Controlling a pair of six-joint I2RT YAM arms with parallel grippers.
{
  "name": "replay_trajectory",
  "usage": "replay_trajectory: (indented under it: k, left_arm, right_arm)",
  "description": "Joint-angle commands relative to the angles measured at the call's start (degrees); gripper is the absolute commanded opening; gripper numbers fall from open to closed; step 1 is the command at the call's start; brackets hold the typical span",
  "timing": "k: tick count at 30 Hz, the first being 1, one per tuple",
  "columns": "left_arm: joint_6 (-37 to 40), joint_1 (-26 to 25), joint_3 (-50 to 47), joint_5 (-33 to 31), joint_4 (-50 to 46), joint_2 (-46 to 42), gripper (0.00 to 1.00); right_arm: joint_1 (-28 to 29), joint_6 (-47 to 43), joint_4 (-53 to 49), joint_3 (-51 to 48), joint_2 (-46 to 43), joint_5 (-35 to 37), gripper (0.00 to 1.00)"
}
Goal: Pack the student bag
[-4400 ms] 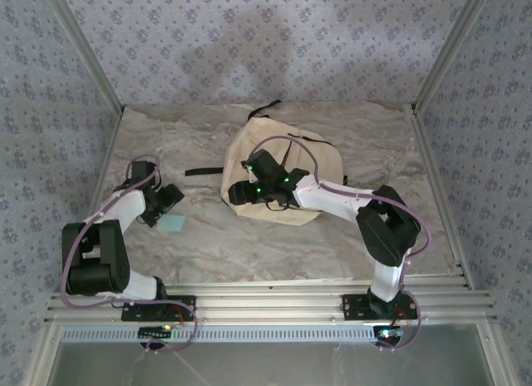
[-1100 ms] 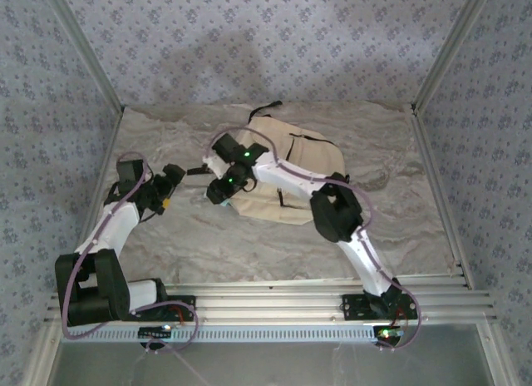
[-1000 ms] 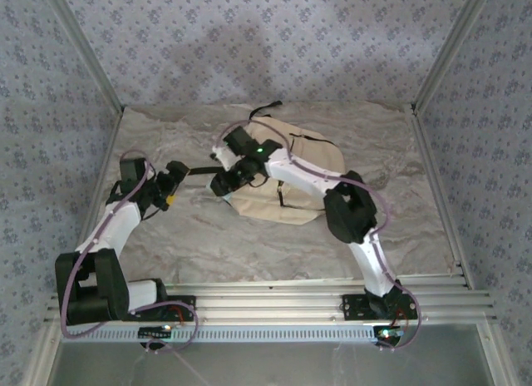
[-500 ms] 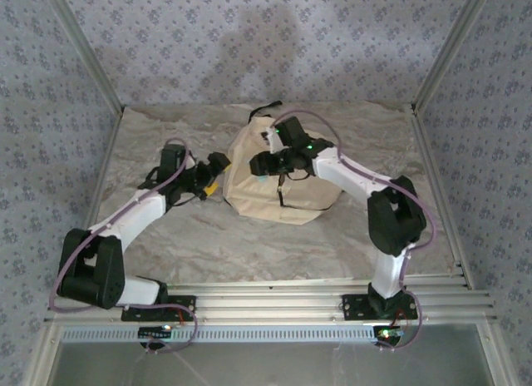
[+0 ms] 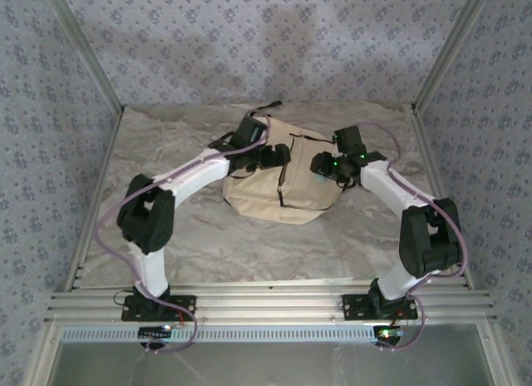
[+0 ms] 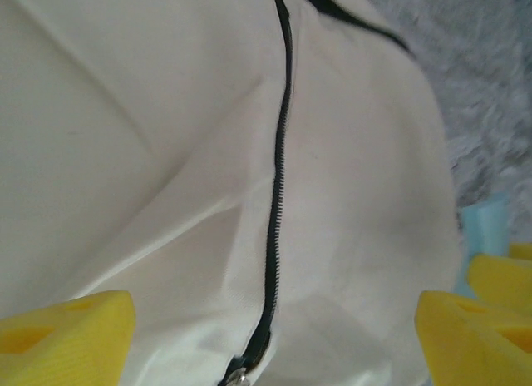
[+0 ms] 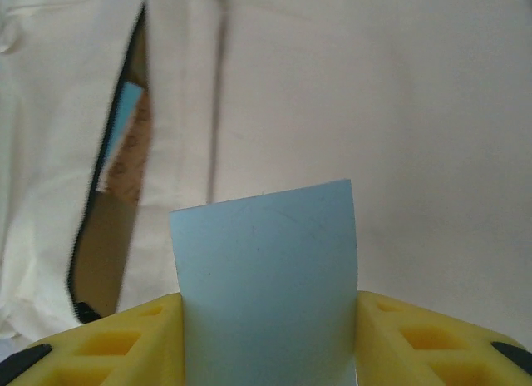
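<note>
blue-grey flowery wallpaper walls (image 5: 249, 45) all round | wrinkly marble-look bench (image 5: 274, 244) | student bag (image 5: 295, 186) lying mid-back on it | left hand (image 6: 274, 336) spread wide over black zipper (image 6: 278, 195) | right hand (image 7: 266, 336) pinching pale blue card (image 7: 266, 261) above bag

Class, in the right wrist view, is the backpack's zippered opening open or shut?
Open: the slit in the student bag gapes, showing a blue-and-brown item inside.

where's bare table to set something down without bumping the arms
Widest bare table: the front strip between both arms, before the student bag. Also the far left corner. Crowded over the bag, where the left gripper and right gripper, holding a blue card, hover.
</note>
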Motion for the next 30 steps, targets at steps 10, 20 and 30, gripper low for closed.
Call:
replay_trajectory:
  k: [10,20,30]
  left_arm:
    - [17.8,-5.2,28.6,-24.0,-25.1,20.6,0.66]
    - [20.7,-6.3,32.9,-25.9,-27.5,21.6,0.00]
    - [17.8,-5.5,33.9,-16.1,-28.5,17.2,0.00]
  right_arm:
    - [-3.6,-0.2,0.7,-5.7,-6.3,-1.8,0.52]
    - [-1.2,1.8,5.2,-4.0,-3.0,-3.7,0.50]
    - [2.6,10.3,15.7,2.8,9.9,-5.0,0.49]
